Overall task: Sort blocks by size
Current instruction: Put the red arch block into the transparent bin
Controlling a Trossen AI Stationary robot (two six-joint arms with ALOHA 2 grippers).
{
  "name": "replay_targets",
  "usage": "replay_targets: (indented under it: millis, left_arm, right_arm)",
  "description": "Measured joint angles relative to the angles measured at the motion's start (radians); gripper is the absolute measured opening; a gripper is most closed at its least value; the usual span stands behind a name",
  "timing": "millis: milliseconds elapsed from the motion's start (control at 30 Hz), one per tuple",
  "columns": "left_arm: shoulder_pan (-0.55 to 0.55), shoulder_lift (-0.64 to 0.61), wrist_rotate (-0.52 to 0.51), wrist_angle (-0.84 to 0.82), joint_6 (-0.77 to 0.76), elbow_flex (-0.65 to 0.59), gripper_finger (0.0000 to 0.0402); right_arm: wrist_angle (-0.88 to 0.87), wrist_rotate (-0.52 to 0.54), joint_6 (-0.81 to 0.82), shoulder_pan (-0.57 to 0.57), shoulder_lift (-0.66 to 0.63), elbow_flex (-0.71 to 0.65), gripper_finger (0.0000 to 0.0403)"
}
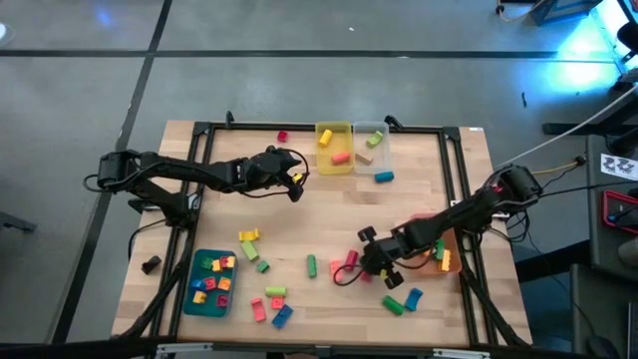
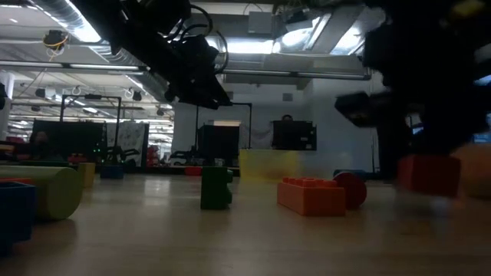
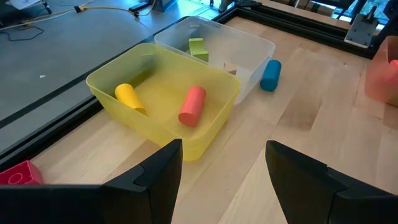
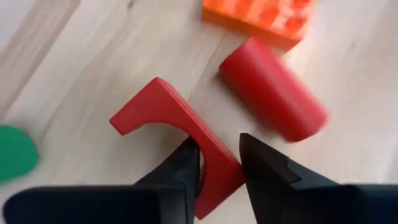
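Loose blocks lie on the wooden table's near half. My right gripper (image 1: 369, 262) is shut on a red arch-shaped block (image 4: 168, 112). Beside that block lie a red cylinder (image 4: 273, 90) and an orange studded brick (image 4: 261, 15). My left gripper (image 3: 224, 174) hangs open above the table, just short of a yellow bin (image 3: 106, 84), with nothing between its fingers. That bin holds a yellow cylinder (image 3: 130, 98) and a red one (image 3: 193, 104). My right gripper pinches one leg of the red arch (image 4: 217, 180) between its two fingers (image 4: 183, 168), which slant steeply down onto it. The rest of the arch sticks out beyond the fingertips. Whether it is clear of the table I cannot tell.
A clear bin (image 1: 371, 148) stands beside the yellow bin (image 1: 334, 148) at the far edge, with a blue cylinder (image 1: 384, 177) next to it. A teal bin (image 1: 194, 299) with several blocks sits near left, and an orange bin (image 1: 451, 244) sits under the right arm. A black frame rims the table.
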Motion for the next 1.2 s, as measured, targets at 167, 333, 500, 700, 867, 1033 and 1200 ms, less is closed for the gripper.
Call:
replay_targets:
  millis: [167, 333, 500, 700, 867, 1033, 1200]
  left_arm:
    - [0.0, 0.0, 0.0, 0.0, 0.0, 0.0, 0.0214]
    - [0.0, 0.0, 0.0, 0.0, 0.0, 0.0, 0.0214]
    - [0.0, 0.0, 0.0, 0.0, 0.0, 0.0, 0.0214]
    - [0.0, 0.0, 0.0, 0.0, 0.0, 0.0, 0.0214]
    - [0.0, 0.0, 0.0, 0.0, 0.0, 0.0, 0.0214]
    - [0.0, 0.0, 0.0, 0.0, 0.001, 0.0, 0.0214]
    - [0.0, 0.0, 0.0, 0.0, 0.002, 0.0, 0.0214]
  right_arm:
    - [-0.261, 0.126, -0.048, 0.0, 0.0, 0.141, 0.0095]
    - [-0.462, 0.284, -0.106, -0.026, 0.0, 0.268, 0.0102]
    - [-0.593, 0.38, -0.164, -0.101, -0.001, 0.356, 0.0097]
    - [-0.673, 0.473, -0.283, -0.241, -0.001, 0.4, 0.01]
    - [-0.686, 0.514, -0.376, -0.385, -0.001, 0.406, 0.0098]
    - [-0.664, 0.536, -0.458, -0.534, -0.001, 0.406, 0.0099]
    - [-0.61, 0.534, -0.503, -0.679, -0.001, 0.406, 0.0098]
